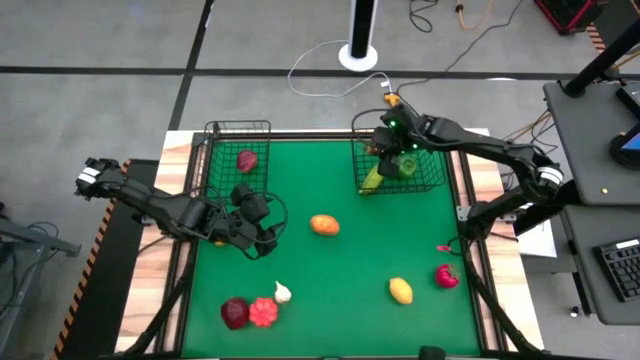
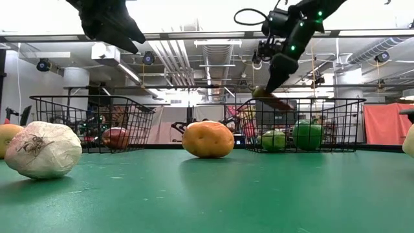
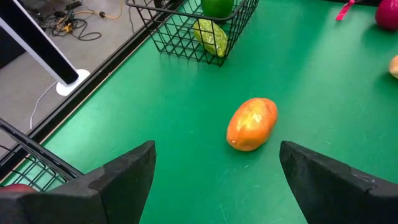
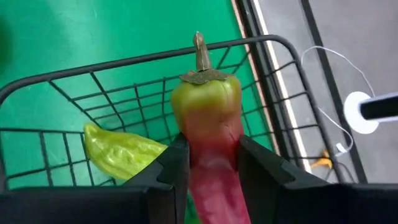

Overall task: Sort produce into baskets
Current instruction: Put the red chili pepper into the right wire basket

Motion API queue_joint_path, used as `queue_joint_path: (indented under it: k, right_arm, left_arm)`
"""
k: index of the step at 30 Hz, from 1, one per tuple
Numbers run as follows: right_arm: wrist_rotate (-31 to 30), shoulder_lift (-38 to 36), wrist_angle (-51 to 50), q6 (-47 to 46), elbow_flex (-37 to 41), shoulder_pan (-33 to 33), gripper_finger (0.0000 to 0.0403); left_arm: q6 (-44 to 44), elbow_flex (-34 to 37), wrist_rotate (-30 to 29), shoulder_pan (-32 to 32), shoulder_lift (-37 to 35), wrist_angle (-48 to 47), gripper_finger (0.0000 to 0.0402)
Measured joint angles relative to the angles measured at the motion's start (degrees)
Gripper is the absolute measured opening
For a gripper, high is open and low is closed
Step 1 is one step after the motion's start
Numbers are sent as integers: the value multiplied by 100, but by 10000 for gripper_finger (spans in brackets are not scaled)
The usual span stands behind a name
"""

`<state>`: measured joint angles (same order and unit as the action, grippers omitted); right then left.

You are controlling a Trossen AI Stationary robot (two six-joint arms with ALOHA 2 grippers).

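My right gripper (image 4: 214,165) is shut on a pepper (image 4: 208,118) with a green top, a stem and a red body. It hangs over the right wire basket (image 1: 430,175) at the table's far right. That basket holds a pale green piece (image 4: 121,152) and other green pieces (image 2: 307,134). The left basket (image 1: 215,150) holds a dark red piece (image 1: 247,160). My left gripper (image 3: 214,180) hovers open above the mat, short of an orange fruit (image 3: 252,123) lying on its side. My right gripper pinches the pepper's red body (image 4: 211,155), below its green shoulder, between its two fingers (image 4: 177,165). The fingers slant down from the table's right side and lie across the pepper, whose stem end (image 4: 200,50) points away from them. The pepper hangs clear above the basket (image 2: 272,96).
On the near half of the green mat lie a yellow piece (image 1: 401,290), a magenta-red piece (image 1: 447,276), a white garlic bulb (image 1: 283,292), a red piece (image 1: 263,313) and a maroon piece (image 1: 235,313). A white stand (image 1: 360,50) is on the floor beyond the far edge.
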<state>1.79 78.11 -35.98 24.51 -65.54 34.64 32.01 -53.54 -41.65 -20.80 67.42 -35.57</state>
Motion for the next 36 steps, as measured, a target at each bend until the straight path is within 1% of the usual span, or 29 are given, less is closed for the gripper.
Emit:
queue_joint_path:
  k: [6, 9, 17, 23, 32, 36]
  right_arm:
    - [19, 0, 1055, -46, 682, 27, 104]
    - [17, 0, 1306, -70, 885, 64, 104]
    - [-36, 0, 1357, -92, 1105, 304, 104]
    - [-188, 0, 1355, -21, 1119, 528, 105]
    - [-207, 0, 1297, 84, 1156, 666, 105]
    - [-482, 0, 1096, 171, 1163, 666, 105]
  left_arm:
    - [0, 0, -90, 0, 0, -2, 322]
    - [0, 0, -92, 0, 0, -2, 322]
    - [0, 0, -94, 0, 0, -2, 322]
    - [0, 2, -97, 0, 1, -4, 322]
    - [0, 2, -102, 0, 0, -3, 322]
    - [0, 4, -104, 0, 0, -4, 322]
